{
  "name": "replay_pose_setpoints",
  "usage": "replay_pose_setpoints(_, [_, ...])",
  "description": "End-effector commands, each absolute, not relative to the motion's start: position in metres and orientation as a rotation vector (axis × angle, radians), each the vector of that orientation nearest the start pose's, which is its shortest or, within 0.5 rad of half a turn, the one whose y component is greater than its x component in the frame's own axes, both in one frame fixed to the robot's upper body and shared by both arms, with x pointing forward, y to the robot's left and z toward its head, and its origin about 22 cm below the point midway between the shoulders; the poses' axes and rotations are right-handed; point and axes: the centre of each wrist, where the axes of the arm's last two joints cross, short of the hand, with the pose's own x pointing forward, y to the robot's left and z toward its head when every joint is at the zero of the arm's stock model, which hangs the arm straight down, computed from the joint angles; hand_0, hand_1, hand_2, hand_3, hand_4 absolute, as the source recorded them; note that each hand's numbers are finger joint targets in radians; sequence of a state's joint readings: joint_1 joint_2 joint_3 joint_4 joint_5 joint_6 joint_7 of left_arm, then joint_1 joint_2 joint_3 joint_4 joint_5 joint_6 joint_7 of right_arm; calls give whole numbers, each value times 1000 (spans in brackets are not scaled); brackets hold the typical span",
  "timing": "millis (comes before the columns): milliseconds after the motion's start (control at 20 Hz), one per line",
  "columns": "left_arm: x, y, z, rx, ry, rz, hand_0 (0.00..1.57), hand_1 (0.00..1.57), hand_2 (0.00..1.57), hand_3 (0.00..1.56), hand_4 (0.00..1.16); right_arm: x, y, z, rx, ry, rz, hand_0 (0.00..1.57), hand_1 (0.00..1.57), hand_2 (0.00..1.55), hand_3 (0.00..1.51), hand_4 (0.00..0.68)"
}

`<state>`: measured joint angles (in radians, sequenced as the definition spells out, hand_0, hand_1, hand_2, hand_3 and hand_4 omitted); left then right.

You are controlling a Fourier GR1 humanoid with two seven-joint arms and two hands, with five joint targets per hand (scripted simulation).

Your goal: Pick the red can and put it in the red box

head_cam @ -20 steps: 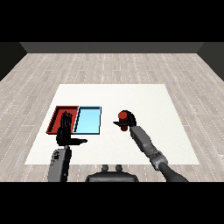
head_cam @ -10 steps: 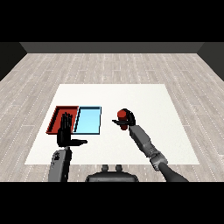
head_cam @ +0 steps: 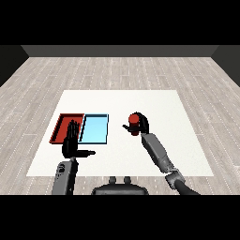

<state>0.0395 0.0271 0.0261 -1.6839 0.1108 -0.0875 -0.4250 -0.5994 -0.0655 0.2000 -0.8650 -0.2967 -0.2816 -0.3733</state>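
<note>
The red can is held up off the table right of the trays, and my right hand is curled round it, thumb on its left side. The red tray lies at the left of the table, with the light blue tray touching its right side. My left hand is held upright in front of the red tray's near edge, fingers straight and thumb pointing right, holding nothing.
Both trays hold nothing. The white table stretches behind and to the right of the can. Grey wooden floor surrounds it.
The right hand with the can has shifted very slightly; the left hand has shifted slightly to the right.
</note>
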Motion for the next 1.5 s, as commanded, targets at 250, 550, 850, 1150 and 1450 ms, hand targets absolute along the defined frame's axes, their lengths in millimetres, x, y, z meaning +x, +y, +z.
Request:
replay_pose_setpoints(250, [250,210,39,-235,-2035,-33,0,0,0,0,0,341,-176,46,108,-1949,-21,1485,1485,1441,1398,631])
replay_pose_setpoints(550, [245,177,52,-220,-1993,-114,0,0,0,0,0,321,-119,64,109,-1986,-24,1465,1465,1420,1391,633])
replay_pose_setpoints(850, [245,163,57,-204,-1971,-150,0,0,0,0,0,305,-120,61,124,-2020,-8,1438,1438,1410,1381,622])
replay_pose_setpoints(1150, [267,130,39,-203,-1917,-170,0,0,0,0,0,289,-112,72,143,-2046,-20,1436,1436,1427,1397,632])
replay_pose_setpoints(1450, [261,120,13,-224,-1868,-191,0,0,0,0,0,290,-117,79,159,-2097,-11,1442,1442,1435,1396,624])
